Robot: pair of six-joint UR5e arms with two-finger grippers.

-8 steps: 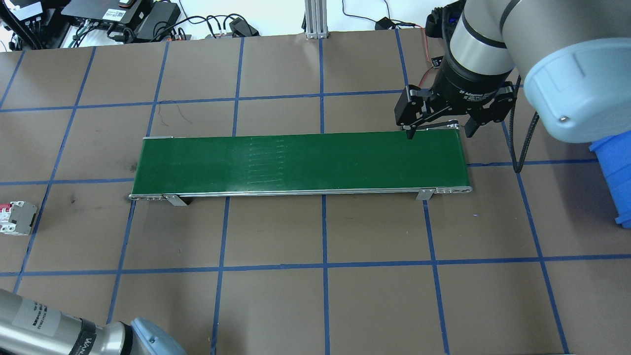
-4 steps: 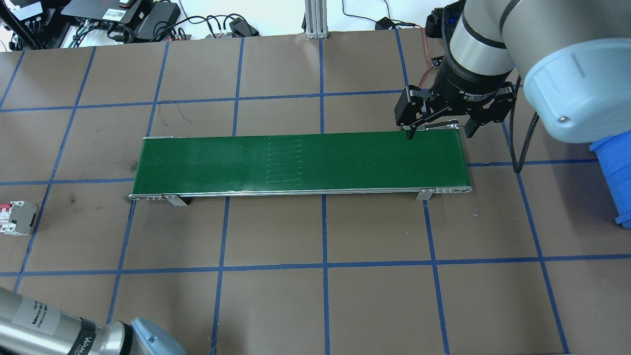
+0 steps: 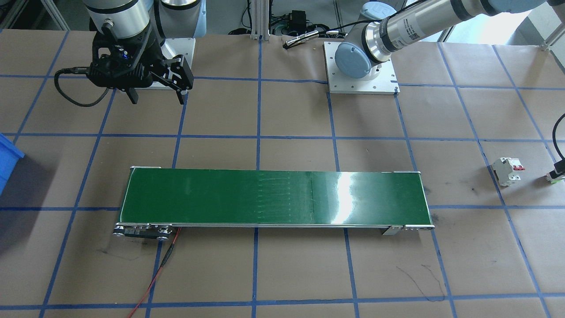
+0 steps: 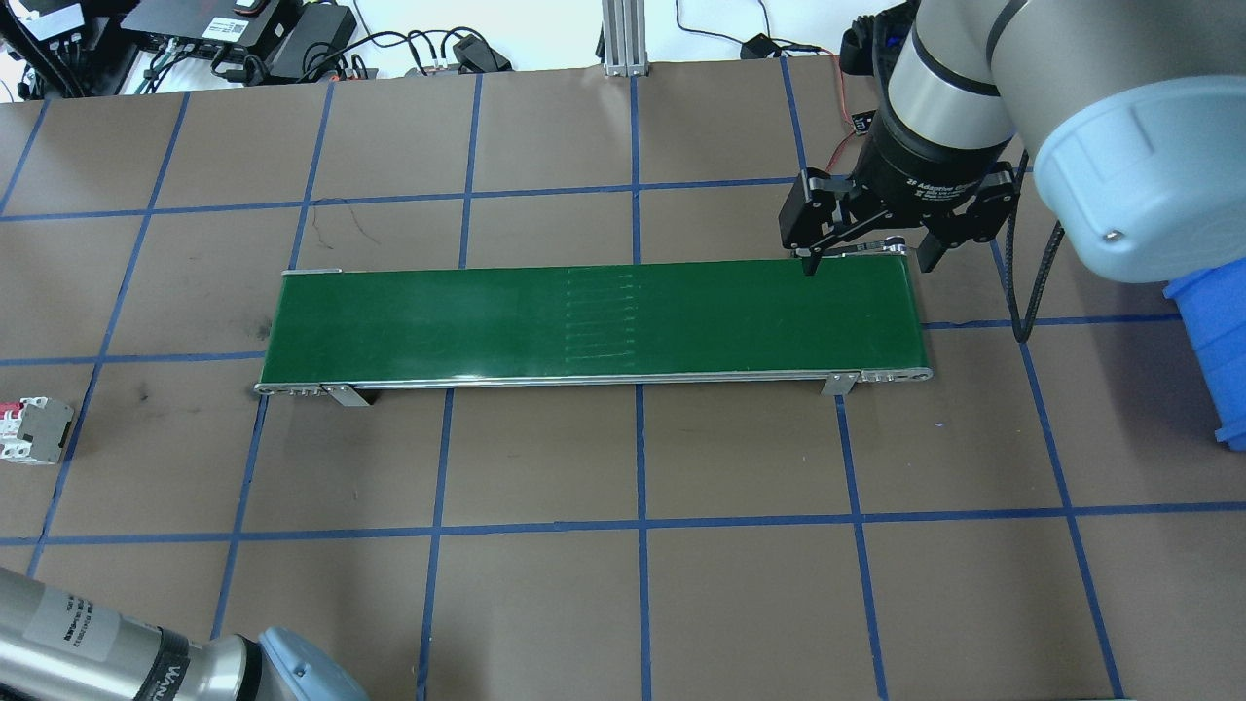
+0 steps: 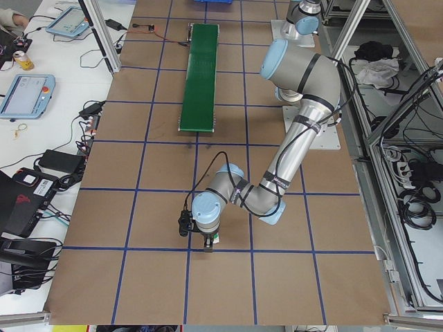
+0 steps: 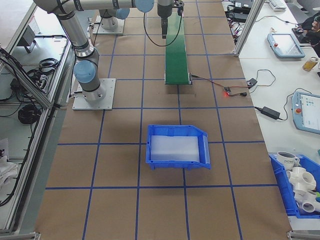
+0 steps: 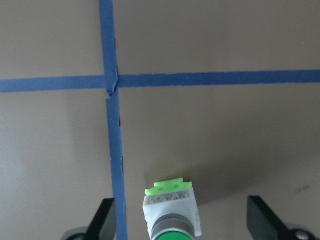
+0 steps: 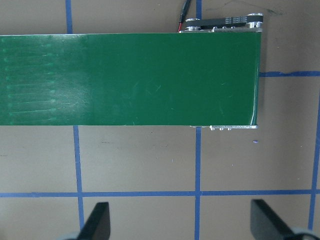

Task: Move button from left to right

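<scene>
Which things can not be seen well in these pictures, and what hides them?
- Button: the left wrist view's bottom edge cuts off its green cap. In the exterior left view it is too small to make out.
- Left gripper: it lies outside the overhead view, and the front-facing view's right edge cuts it off.
- Blue bin: the overhead view's right edge cuts it off.

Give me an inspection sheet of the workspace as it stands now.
Surface: brown table with a blue tape grid.
Job's things: button on the table between the left gripper's fingers, not gripped.
Clutter: circuit breaker; green conveyor, nothing on it; blue bin.
Grippers: left gripper open over the button; right gripper open above the conveyor's end.
Cables: red wire from the conveyor.
Surroundings: tablets and electronics on side benches.
</scene>
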